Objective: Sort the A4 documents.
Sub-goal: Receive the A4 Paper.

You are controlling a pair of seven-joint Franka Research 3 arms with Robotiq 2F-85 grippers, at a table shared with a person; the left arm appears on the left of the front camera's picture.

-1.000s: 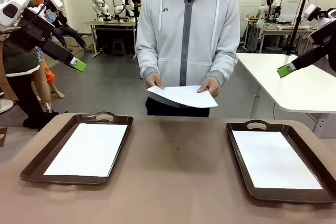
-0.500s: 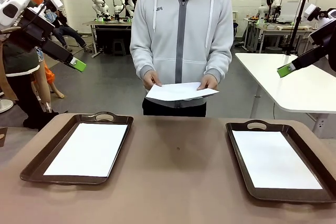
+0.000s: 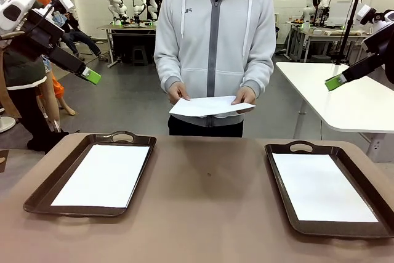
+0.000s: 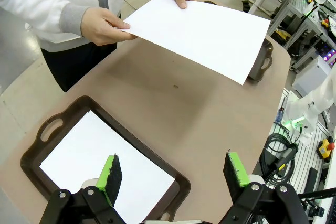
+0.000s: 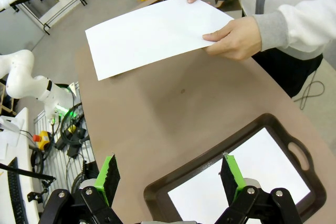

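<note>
Person: stands at the far side of the brown table (image 3: 209,214), both hands (image 3: 179,94) holding a plain white A4 sheet of thin paper (image 3: 209,106) by its far edge, above the far middle of the table.
Left tray: dark brown rectangular tray with handles (image 3: 43,186) at near left, a white sheet (image 3: 103,174) lying flat inside it.
Right tray: matching dark brown tray (image 3: 280,180) at near right, another white sheet (image 3: 321,186) flat inside.
Left gripper (image 4: 173,174): raised high at the left, jaws spread wide, holding nothing.
Right gripper (image 5: 170,174): raised high at the right, jaws spread wide, holding nothing.
</note>
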